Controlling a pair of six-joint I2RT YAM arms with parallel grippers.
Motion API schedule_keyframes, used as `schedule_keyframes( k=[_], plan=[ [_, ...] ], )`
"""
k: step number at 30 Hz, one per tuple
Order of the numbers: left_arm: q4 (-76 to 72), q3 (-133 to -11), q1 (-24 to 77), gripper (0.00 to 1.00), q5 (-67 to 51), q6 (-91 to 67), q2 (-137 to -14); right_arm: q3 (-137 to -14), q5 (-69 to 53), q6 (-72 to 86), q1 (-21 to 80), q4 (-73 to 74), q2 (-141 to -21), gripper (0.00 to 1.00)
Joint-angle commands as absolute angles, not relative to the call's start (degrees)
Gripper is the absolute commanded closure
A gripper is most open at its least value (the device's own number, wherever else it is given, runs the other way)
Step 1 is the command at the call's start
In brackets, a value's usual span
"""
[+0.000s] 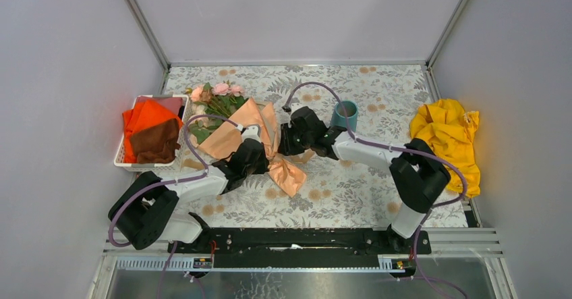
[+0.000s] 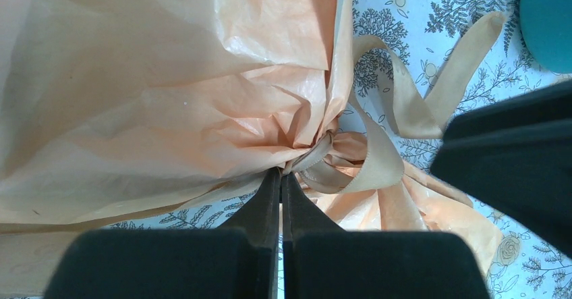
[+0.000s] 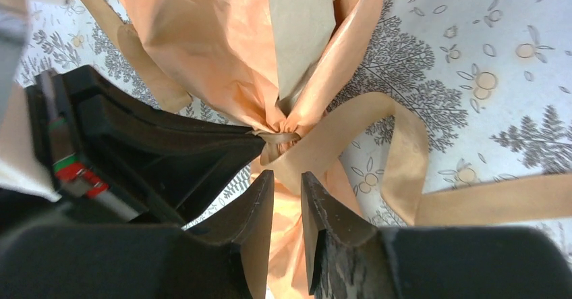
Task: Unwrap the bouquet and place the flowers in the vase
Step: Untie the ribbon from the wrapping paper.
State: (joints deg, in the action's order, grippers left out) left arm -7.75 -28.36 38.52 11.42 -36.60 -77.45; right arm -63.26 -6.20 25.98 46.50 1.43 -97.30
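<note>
Left end effector (image 2: pixel 281 176) clenched at the ribbon (image 2: pixel 381 154) knot, perhaps nipping it. Right end effector (image 3: pixel 287 181) slightly parted, empty, just short of it. The bouquet (image 1: pixel 233 127) lies wrapped on the counter (image 1: pixel 378 184), blooms toward eleven o'clock, with the vase (image 1: pixel 345 113) at two o'clock.

Overhead; both wrists close over bouquet (image 2: pixel 168 110)

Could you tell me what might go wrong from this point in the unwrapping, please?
The knot looks tight, with the left gripper shut at it; pulling the ribbon may drag the whole bouquet. The right gripper, open, could close on paper instead of ribbon. The vase stands close behind the right arm and might get knocked.
</note>
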Motion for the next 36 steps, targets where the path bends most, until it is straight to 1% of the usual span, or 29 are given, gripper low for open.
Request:
schedule_keyframes(
  k=[1, 7, 12, 21, 36],
  plan=[
    [-8.5, -27.2, 38.1, 1.0, 13.9, -36.1, -77.2, -67.3, -11.1, 26.8, 46.9, 0.6, -101.8, 0.71],
    [-8.9, -27.1, 38.1, 1.0, 13.8, -36.1, -77.7, -69.9, -14.2, 28.1, 47.3, -1.1, -106.4, 0.71],
    [-9.0, -27.0, 38.0, 1.0, 14.2, -36.0, -77.8, -68.3, -15.1, 29.5, 47.5, -2.4, -107.3, 0.7],
    [-9.3, -27.1, 38.0, 1.0, 13.8, -36.0, -78.0, -69.5, -13.9, 30.0, 47.7, -2.6, -110.1, 0.62],
    [-10.0, -26.7, 38.1, 1.0, 13.0, -36.5, -77.7, -72.0, -13.4, 31.6, 47.7, -3.4, -113.7, 0.62]
  ],
)
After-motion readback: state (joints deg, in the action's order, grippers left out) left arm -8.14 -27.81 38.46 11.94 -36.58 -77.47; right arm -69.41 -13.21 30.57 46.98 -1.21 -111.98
